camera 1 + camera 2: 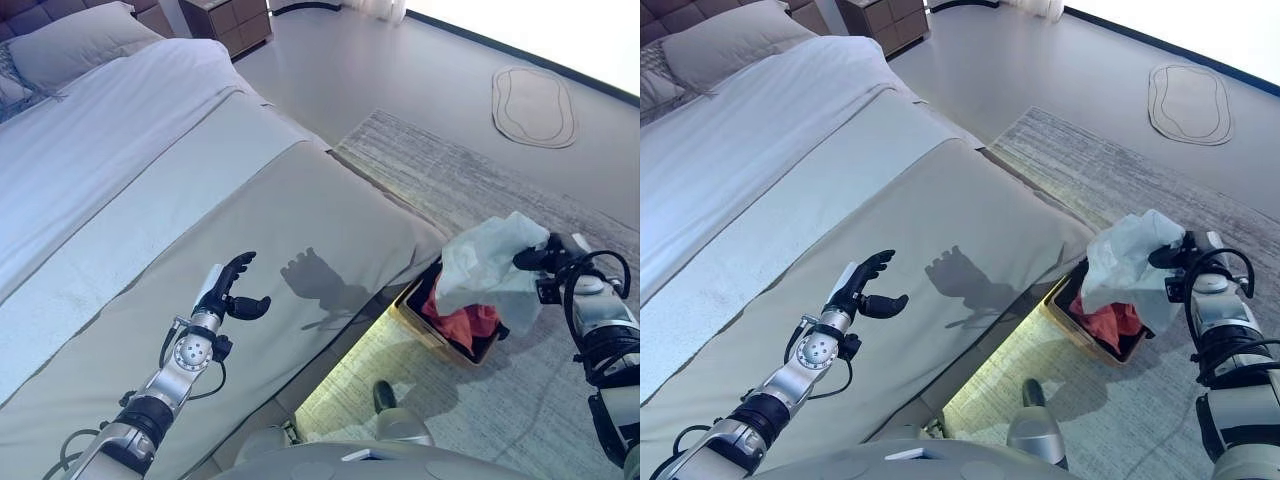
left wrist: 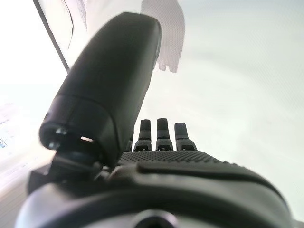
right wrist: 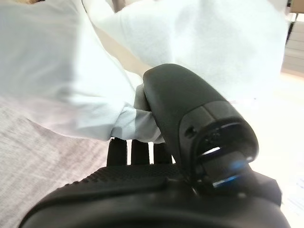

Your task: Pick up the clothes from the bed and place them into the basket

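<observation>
My right hand (image 1: 545,258) pinches a pale blue-white garment (image 1: 490,272) that hangs over the basket (image 1: 418,318) on the rug beside the bed. In the right wrist view the thumb (image 3: 190,114) presses the cloth (image 3: 95,71) against the fingers. A red garment (image 1: 462,325) lies inside the basket. My left hand (image 1: 232,290) hovers over the grey bedcover (image 1: 280,210), fingers straight and thumb out, holding nothing. No clothes show on the bed.
The bed carries a white sheet (image 1: 100,140) and a pillow (image 1: 75,45) at its head. A wooden nightstand (image 1: 232,20) stands beyond it. A grey rug (image 1: 480,180) covers the floor by the bed, and a small oval mat (image 1: 533,105) lies further off.
</observation>
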